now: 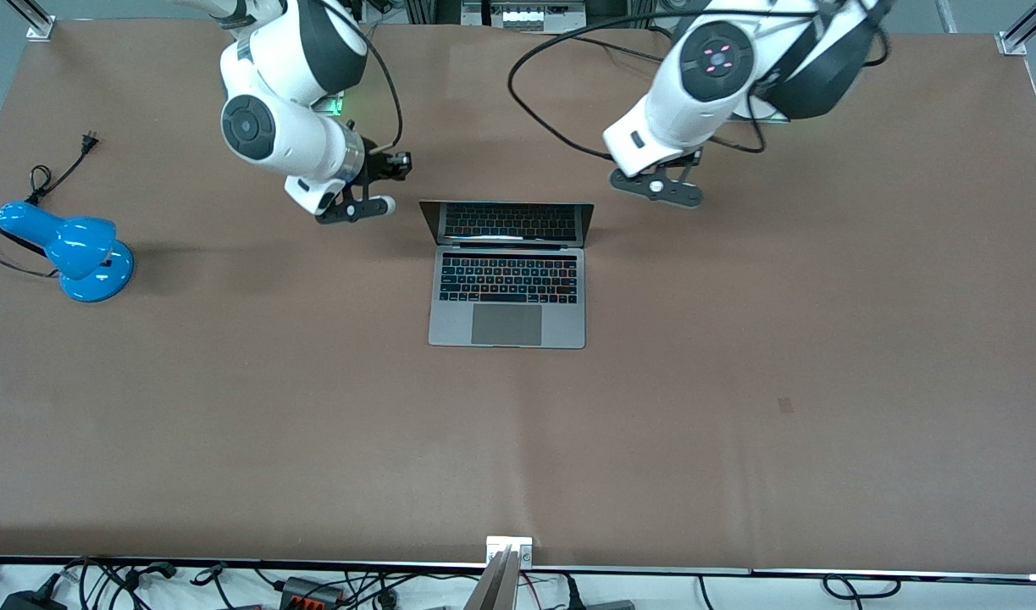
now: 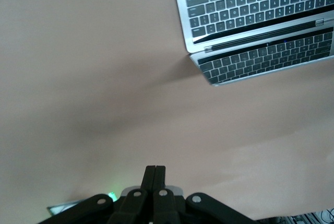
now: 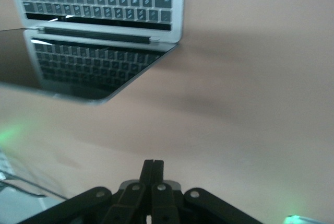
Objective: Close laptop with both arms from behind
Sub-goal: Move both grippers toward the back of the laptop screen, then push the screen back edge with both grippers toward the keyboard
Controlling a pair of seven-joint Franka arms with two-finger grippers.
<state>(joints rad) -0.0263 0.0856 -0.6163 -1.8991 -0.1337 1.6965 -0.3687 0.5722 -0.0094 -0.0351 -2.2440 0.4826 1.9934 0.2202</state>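
Laptop (image 1: 507,275) stands open between left fingers (image 2: 155,174) and right fingers (image 3: 152,169), both clenched empty

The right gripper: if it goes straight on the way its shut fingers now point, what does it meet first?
Probably the slim grey metal laptop. In the right wrist view the right gripper aims across bare brown tabletop toward the open dark screen's corner. Depth is unclear, so it could slip just past that edge.

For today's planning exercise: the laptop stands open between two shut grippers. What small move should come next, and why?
Probably bring both grippers inward to the lid's top edge. The laptop is open, its screen upright, while the shut left gripper and shut right gripper hang off its two ends, touching nothing.
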